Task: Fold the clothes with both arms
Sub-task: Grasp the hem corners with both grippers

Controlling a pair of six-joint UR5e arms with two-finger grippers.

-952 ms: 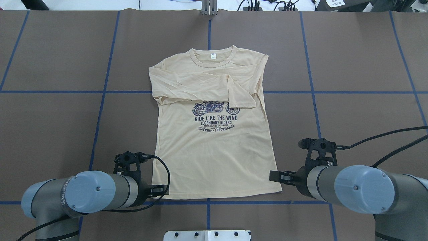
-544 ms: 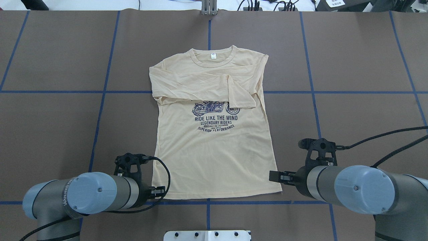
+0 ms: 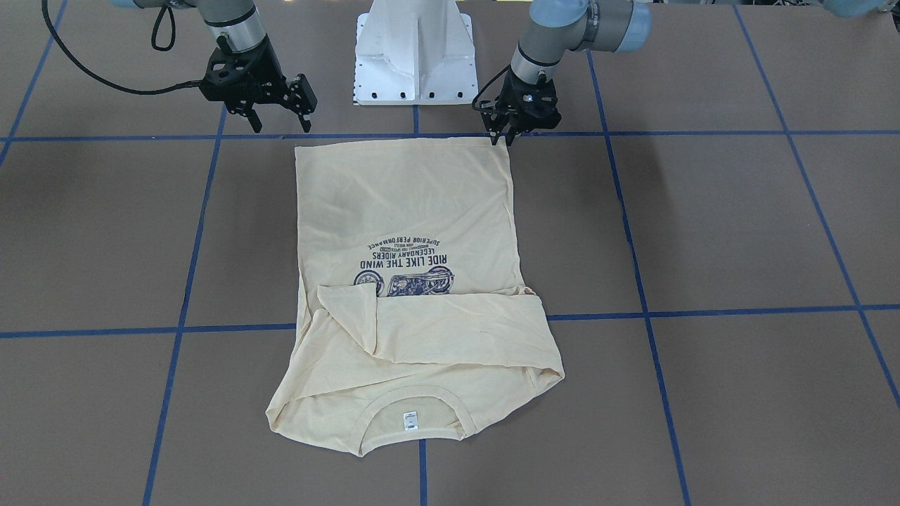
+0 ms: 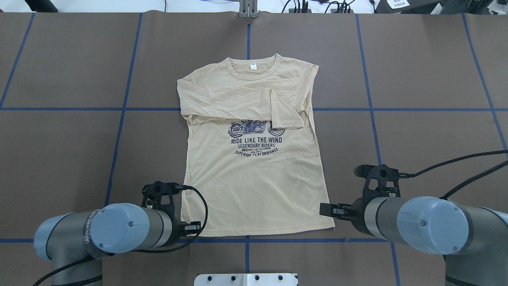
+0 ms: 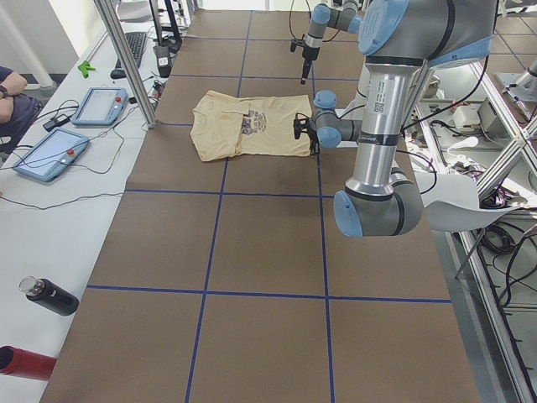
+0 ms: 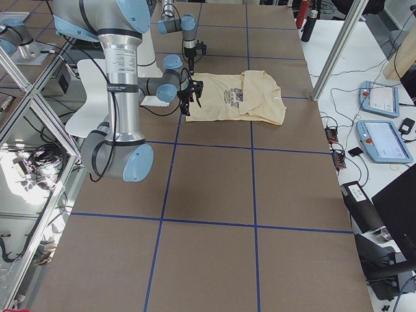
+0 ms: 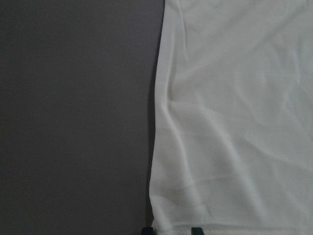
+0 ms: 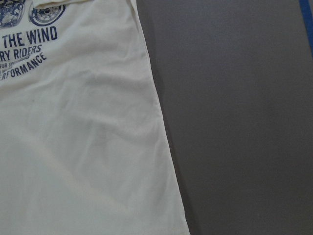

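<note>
You see the shirt (image 4: 254, 186) flat mid-way along the counter (image 4: 59, 159), hem toward the robot's edge. Your right tool (image 3: 283, 126) hangs released beside one hem corner. Your left tool (image 3: 500, 137), tips slightly parted, sits at the other.

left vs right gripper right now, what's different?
Left gripper is down at the shirt's hem corner, jaws narrow with the corner between them. Right gripper hangs higher near the other hem corner, jaws spread wide, nothing between them. Both point down at the hem end.
</note>
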